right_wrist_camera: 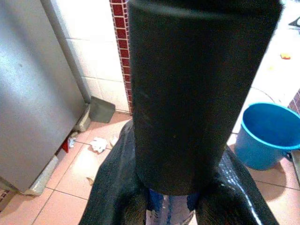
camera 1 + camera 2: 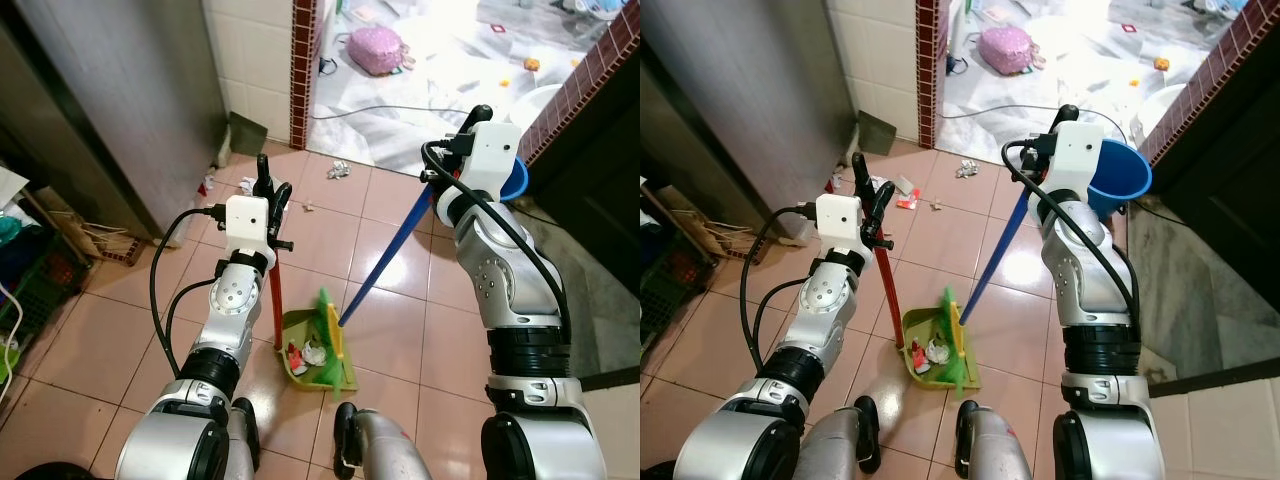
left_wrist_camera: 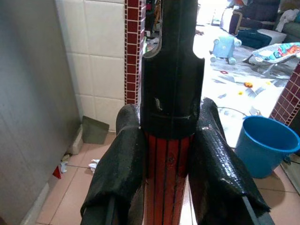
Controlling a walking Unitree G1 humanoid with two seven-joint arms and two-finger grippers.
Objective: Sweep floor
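**Dustpan loaded, scraps remain by the doorway**

The left claw [image 2: 268, 190] is closed around the red dustpan handle [image 2: 275, 300]; the left wrist view shows both fingers [image 3: 117, 178] pressed against the ribbed red shaft just below its black cap. The green dustpan [image 2: 305, 365] sits on the tiled floor [image 2: 110, 330] in front of the robot's feet, with white and red paper scraps [image 2: 305, 352] lying in it. The right claw [image 2: 1060, 125] is clamped on the top of the blue broom handle [image 2: 390, 250], which slants down to green bristles [image 2: 330, 320] at the pan's mouth.

Crumpled paper [image 2: 338, 171] lies near the doorway, and more litter [image 2: 207, 184] sits by the base of the steel cabinet [image 2: 110, 100]; a blue bucket [image 2: 1118, 172] stands just beside the right arm.

The sweep looks partly done. The chief risk is the pan: if the left arm tilts or lifts its long handle while moving to the next scraps, the collected paper could spill out. A wide broom swing could also knock the bucket, or flick light paper past the pan rather than into it.
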